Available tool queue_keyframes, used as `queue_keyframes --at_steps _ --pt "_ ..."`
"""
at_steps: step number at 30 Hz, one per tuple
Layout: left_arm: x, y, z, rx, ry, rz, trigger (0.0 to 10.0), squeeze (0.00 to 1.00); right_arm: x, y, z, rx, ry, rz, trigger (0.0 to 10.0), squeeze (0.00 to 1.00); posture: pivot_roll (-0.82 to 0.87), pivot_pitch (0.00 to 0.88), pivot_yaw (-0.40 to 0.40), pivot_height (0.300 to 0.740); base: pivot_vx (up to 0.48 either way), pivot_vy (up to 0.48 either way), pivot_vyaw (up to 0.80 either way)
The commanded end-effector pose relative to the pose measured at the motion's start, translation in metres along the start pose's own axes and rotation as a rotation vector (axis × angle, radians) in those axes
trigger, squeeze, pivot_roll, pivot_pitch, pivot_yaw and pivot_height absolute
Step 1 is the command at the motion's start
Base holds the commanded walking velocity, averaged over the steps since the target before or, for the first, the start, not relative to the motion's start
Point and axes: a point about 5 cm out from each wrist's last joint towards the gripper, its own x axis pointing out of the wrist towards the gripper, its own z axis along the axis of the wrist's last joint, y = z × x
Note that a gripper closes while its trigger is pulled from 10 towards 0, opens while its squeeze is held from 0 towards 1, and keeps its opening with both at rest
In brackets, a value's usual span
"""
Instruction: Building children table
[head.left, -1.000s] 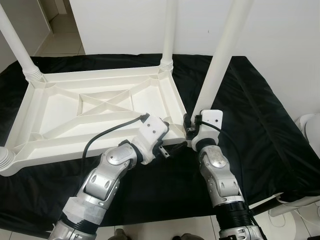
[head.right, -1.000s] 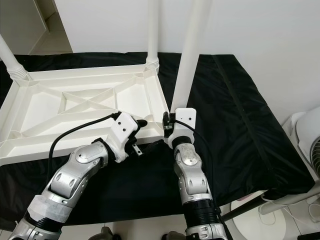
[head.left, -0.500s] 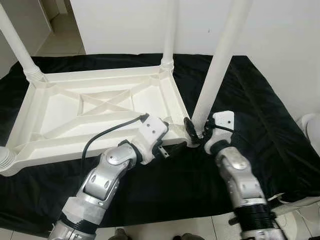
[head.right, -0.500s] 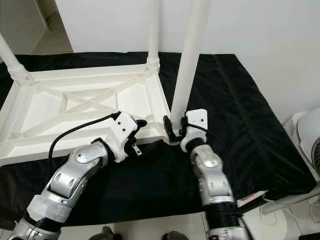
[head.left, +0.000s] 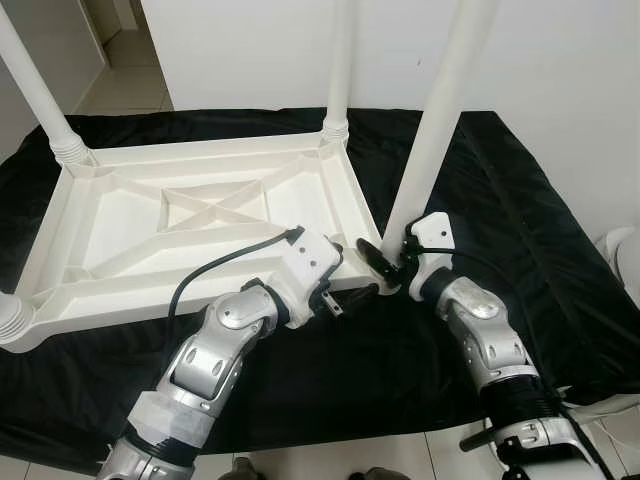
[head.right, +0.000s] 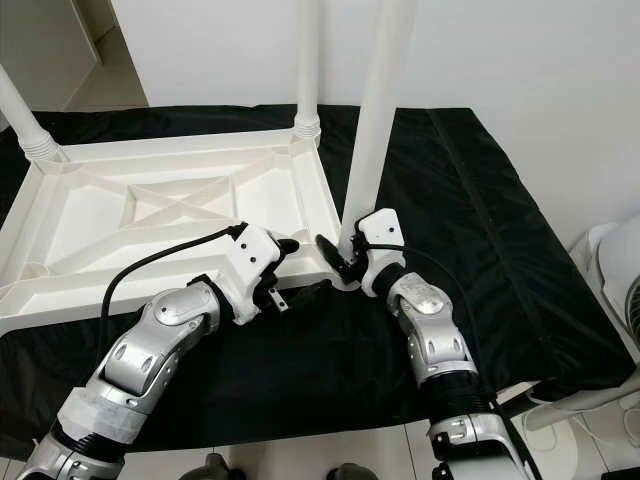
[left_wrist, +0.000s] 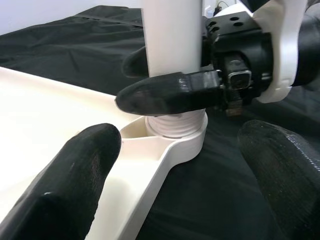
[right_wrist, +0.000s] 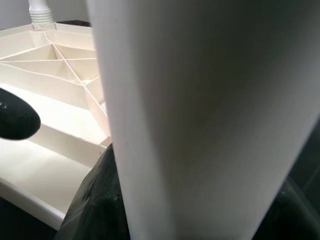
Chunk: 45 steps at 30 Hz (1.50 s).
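Gripping white table leg (head.left: 432, 140) near its socket, right gripper (head.left: 385, 262); left gripper (head.left: 345, 285) fingers wide.

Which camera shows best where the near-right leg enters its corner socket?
Left wrist view: the leg drops into the corner socket with the right gripper around it. Both eye views show the joint partly hidden; the right wrist view shows the leg shaft close up.
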Motion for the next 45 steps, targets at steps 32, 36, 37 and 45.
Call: queue_keyframes --at_steps 32,36,37,45 --pt "-0.001 -0.004 -0.010 0.015 0.043 -0.002 10.0 0.00 0.006 0.026 -0.011 0.227 0.036 -0.539 10.0 0.00 -0.07 0.014 0.001 0.740 0.000 0.000 0.00" --pt "-0.001 -0.003 -0.009 0.024 0.038 0.012 10.0 0.00 0.013 0.039 -0.005 0.264 0.025 -0.602 10.0 0.00 -0.08 0.010 -0.006 0.740 0.000 0.000 0.00" --pt "-0.001 -0.003 -0.009 0.024 0.038 0.012 10.0 0.00 0.013 0.039 -0.005 0.264 0.025 -0.602 10.0 0.00 -0.08 0.010 -0.006 0.740 0.000 0.000 0.00" --pt "0.001 -0.006 -0.009 0.024 0.029 0.008 10.0 0.00 0.007 0.030 0.001 0.240 0.002 -0.606 10.0 1.00 -0.08 0.011 -0.011 0.740 0.000 0.000 0.00"
